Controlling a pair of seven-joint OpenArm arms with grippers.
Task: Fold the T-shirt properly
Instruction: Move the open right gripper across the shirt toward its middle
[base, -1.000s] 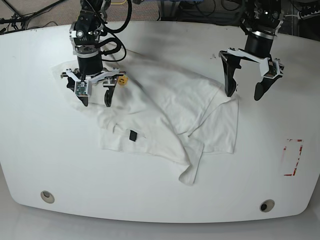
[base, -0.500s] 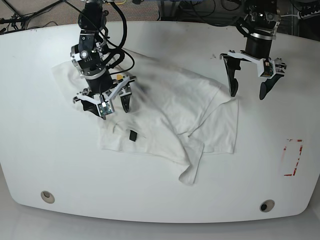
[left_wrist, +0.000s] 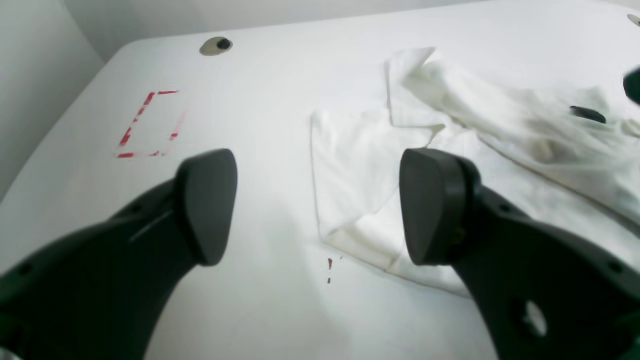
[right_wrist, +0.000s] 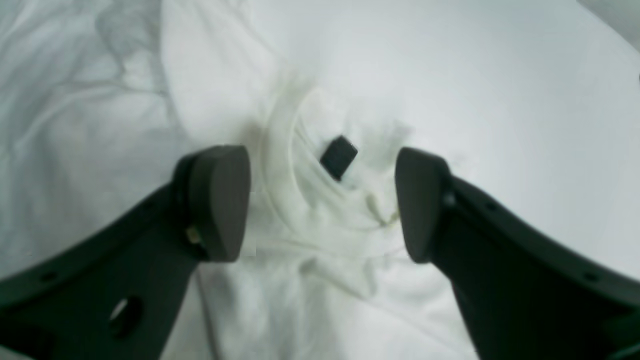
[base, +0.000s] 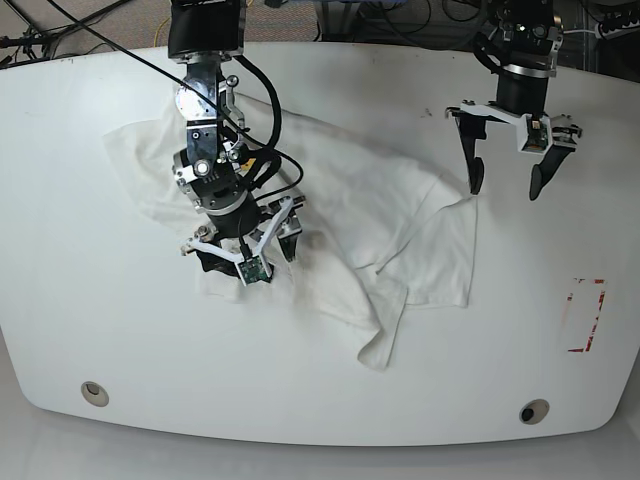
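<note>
The white T-shirt (base: 350, 200) lies crumpled across the middle of the table, with one sleeve flat at its right side (base: 445, 260). My right gripper (base: 245, 260) is open and hovers just over the collar. In the right wrist view (right_wrist: 320, 200) the black tag (right_wrist: 339, 157) and the collar rim lie between its two pads. My left gripper (base: 504, 187) is open and empty, above the shirt's far right edge. The left wrist view (left_wrist: 317, 200) shows the sleeve corner (left_wrist: 350, 200) below it. Part of the bear face shows beside my right arm; the lettering print does not show.
A red tape rectangle (base: 586, 315) marks the table (base: 60, 250) at the right; it also shows in the left wrist view (left_wrist: 147, 125). Two round holes (base: 94, 392) (base: 534, 411) sit near the front edge. Cables run behind the table.
My right gripper has moved from the shirt's far left part toward the front and right, to over the collar and tag. My left gripper has drifted slightly back and right, still open.
</note>
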